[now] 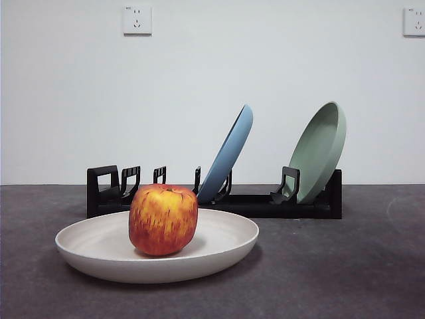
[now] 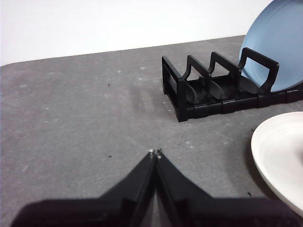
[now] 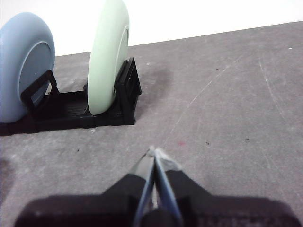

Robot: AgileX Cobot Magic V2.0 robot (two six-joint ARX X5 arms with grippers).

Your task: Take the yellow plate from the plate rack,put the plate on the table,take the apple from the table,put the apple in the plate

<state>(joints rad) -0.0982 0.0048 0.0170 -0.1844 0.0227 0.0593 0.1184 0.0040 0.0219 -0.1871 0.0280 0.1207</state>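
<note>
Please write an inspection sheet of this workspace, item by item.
Surface: dark grey matte table, faint scratches.
Job's things: red-yellow apple sits in the large cream round plate, flat on the table before the long black plastic plate rack.
Clutter: blue plate and pale green plate lean in the rack.
Grippers: left end effector shut, empty, above bare table; right end effector shut, empty.
Cables: nothing seen.
Surroundings: white wall, two sockets.

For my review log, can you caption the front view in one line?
Apple resting in the yellow plate on the table, before the plate rack holding blue plate and green plate.
</note>
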